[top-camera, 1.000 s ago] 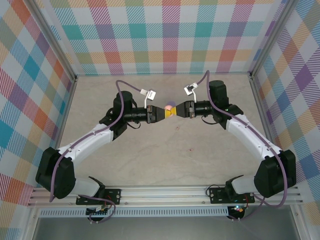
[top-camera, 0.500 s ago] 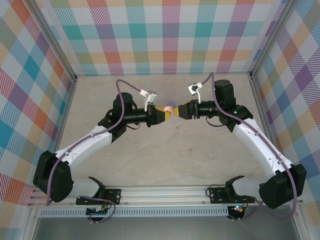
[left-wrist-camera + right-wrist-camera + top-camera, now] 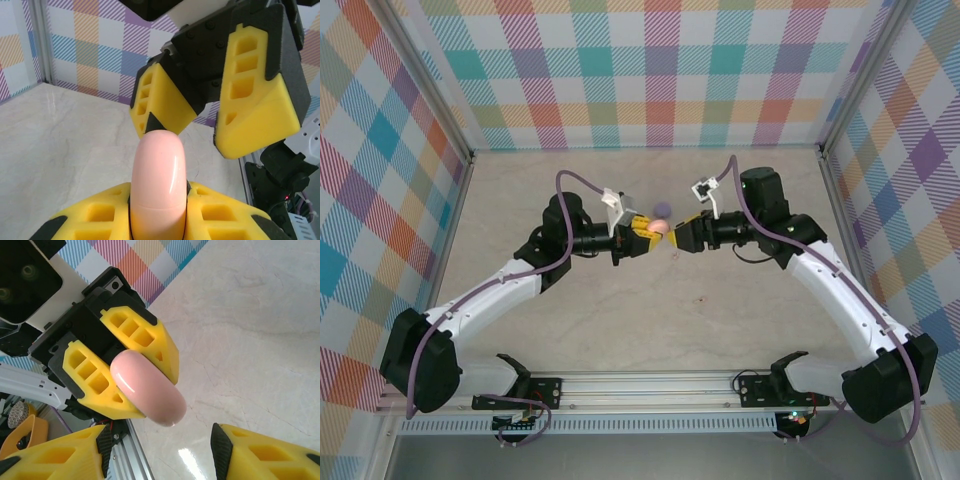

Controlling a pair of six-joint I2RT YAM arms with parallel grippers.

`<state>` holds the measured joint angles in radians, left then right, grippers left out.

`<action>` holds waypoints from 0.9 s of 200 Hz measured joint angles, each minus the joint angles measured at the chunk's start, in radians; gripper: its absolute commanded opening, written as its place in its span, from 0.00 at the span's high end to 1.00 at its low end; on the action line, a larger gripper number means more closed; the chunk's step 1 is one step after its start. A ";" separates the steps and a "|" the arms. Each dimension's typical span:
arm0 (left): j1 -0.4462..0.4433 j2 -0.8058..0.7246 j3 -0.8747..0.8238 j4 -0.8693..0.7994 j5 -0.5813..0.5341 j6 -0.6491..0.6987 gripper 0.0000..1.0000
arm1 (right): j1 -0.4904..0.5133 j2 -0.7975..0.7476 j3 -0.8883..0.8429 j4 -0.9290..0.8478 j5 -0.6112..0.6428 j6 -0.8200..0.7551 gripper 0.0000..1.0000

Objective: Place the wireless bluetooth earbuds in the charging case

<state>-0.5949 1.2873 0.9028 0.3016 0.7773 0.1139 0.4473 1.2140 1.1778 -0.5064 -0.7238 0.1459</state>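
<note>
The left end effector (image 3: 642, 230) is pinching the pink charging case (image 3: 157, 175) by one end, its long axis pointing straight at the right end effector (image 3: 682, 233) — spread wide, close in front of the free tip. Both hang over the middle of the bench (image 3: 620, 320) with open room around — a small purple piece (image 3: 663, 209) lies just beyond, too small to name.

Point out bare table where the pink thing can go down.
Bare: the table's near middle between both arms, and the back-wall strip. Crowded: centre, where left gripper, pink object, right gripper and purple object bunch.
</note>
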 measured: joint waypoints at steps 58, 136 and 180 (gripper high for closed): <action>-0.010 0.000 -0.002 0.016 0.023 0.060 0.80 | 0.016 0.007 0.016 -0.016 0.032 -0.013 0.41; -0.014 -0.008 -0.002 -0.012 0.026 0.093 0.80 | 0.024 0.020 0.043 -0.037 0.083 -0.012 0.40; -0.026 -0.011 -0.003 -0.056 0.045 0.114 0.81 | 0.025 0.020 0.055 -0.028 0.154 0.000 0.40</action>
<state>-0.6205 1.2766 0.9001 0.2451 0.8219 0.2276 0.4721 1.2343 1.2331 -0.5343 -0.5694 0.1455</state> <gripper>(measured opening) 0.217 0.604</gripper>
